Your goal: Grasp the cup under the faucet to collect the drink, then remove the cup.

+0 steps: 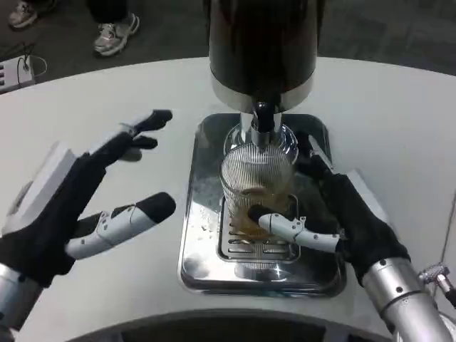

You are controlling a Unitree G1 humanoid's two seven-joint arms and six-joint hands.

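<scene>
A ribbed clear glass cup (255, 184) stands on the grate of a steel drip tray (199, 214), directly under the faucet (262, 122) of a dark drink dispenser (262, 43). A little amber drink lies in the cup's bottom. My right hand (335, 214), still open, reaches toward the cup from the right, thumb across its front and fingers behind it. My left hand (85, 192) hovers over the table to the left of the tray, fingers spread, holding nothing.
The white round table (399, 121) carries the tray and dispenser at its middle. A person's feet in sneakers (114, 35) stand on the dark floor beyond the far edge. A small white device (18, 71) lies at the far left.
</scene>
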